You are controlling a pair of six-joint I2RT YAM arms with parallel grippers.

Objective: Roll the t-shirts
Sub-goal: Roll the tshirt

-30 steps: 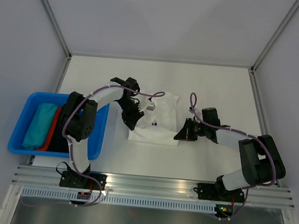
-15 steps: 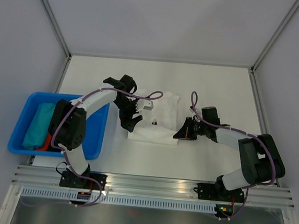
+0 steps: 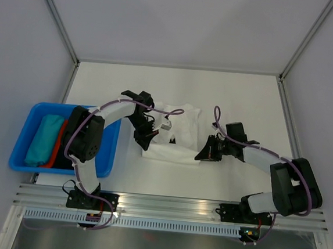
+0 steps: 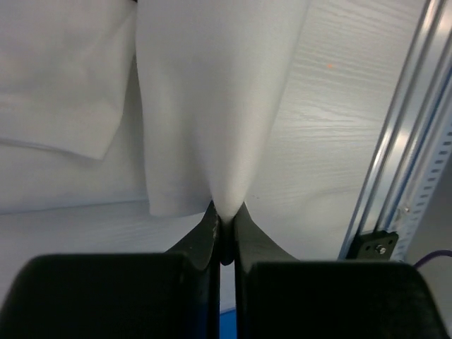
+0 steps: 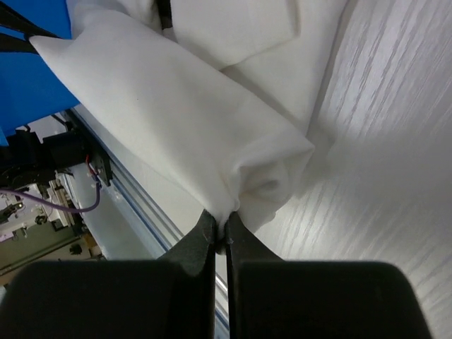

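A white t-shirt (image 3: 174, 137) lies folded in the middle of the white table, with small black marks near its centre. My left gripper (image 3: 146, 139) is shut on the cloth at the shirt's near left edge; in the left wrist view the cloth (image 4: 212, 106) pinches to a point between the fingers. My right gripper (image 3: 202, 154) is shut on the shirt's near right corner; in the right wrist view a bunched fold (image 5: 212, 134) runs into the closed fingers. Both held edges are raised a little off the table.
A blue bin (image 3: 29, 159) at the left holds a teal cloth (image 3: 41, 138) and a red item (image 3: 57, 144). The aluminium rail (image 3: 171, 205) runs along the near edge. Grey walls enclose the table.
The left gripper has shifted a little toward the near side with the cloth. The right gripper has drawn slightly nearer and to the right, and the shirt's near edge followed.
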